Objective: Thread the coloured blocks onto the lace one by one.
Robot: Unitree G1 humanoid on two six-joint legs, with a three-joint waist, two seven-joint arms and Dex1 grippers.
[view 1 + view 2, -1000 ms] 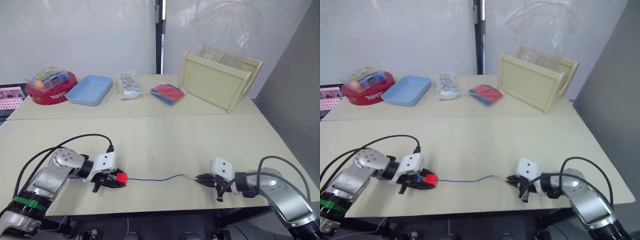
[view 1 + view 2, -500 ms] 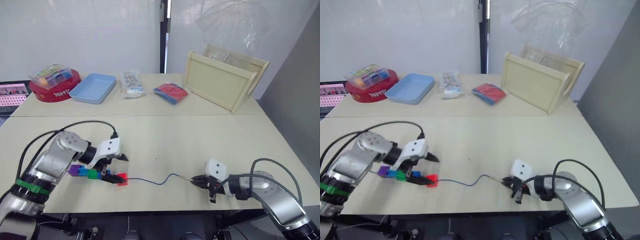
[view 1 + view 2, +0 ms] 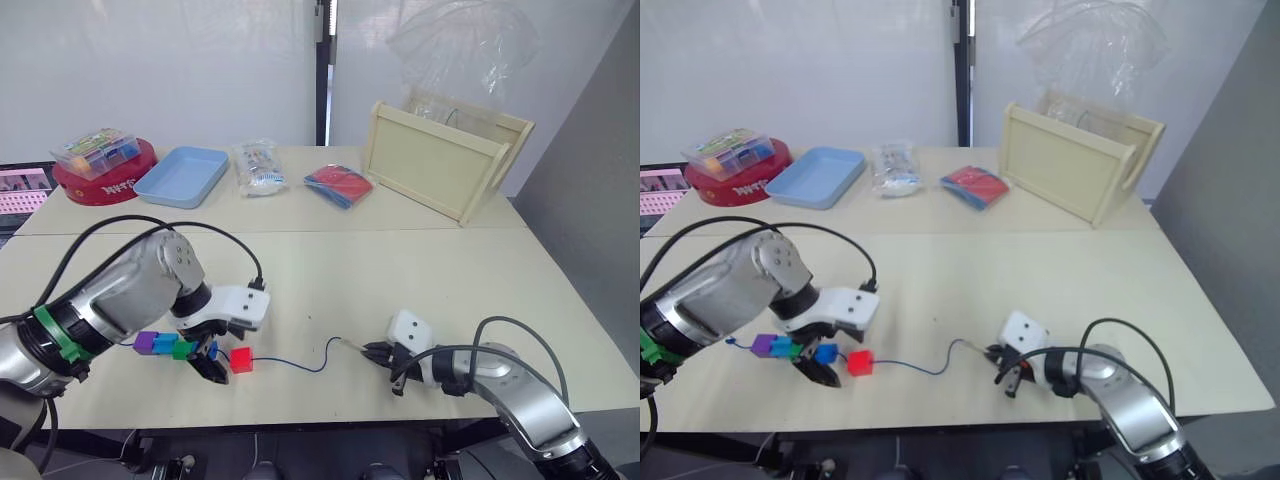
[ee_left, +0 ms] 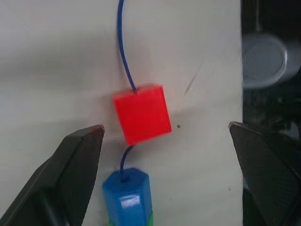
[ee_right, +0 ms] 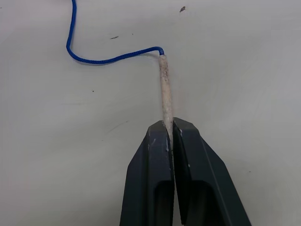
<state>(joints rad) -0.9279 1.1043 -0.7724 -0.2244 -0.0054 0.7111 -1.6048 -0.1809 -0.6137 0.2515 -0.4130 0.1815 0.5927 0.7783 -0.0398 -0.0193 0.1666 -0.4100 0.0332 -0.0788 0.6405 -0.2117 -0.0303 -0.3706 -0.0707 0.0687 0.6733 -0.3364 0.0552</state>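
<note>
While readable writing escapes the eye, right tool (image 5: 170,136) pinching lace (image 5: 164,84) tip, left tool (image 4: 167,136) wide around red cube (image 4: 142,113).

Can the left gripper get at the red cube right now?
Probably yes: the left gripper is open right at the red cube, a finger on either side, nothing between.

Since a second ago, I see the left gripper (image 3: 215,362) has let go of the red cube (image 3: 240,360); its fingers now stand spread, lower left of frame. Purple, cyan, green and blue blocks (image 3: 172,346) are now exposed. The lace (image 3: 300,364) bows more; right gripper (image 3: 368,349) sits further left.
</note>
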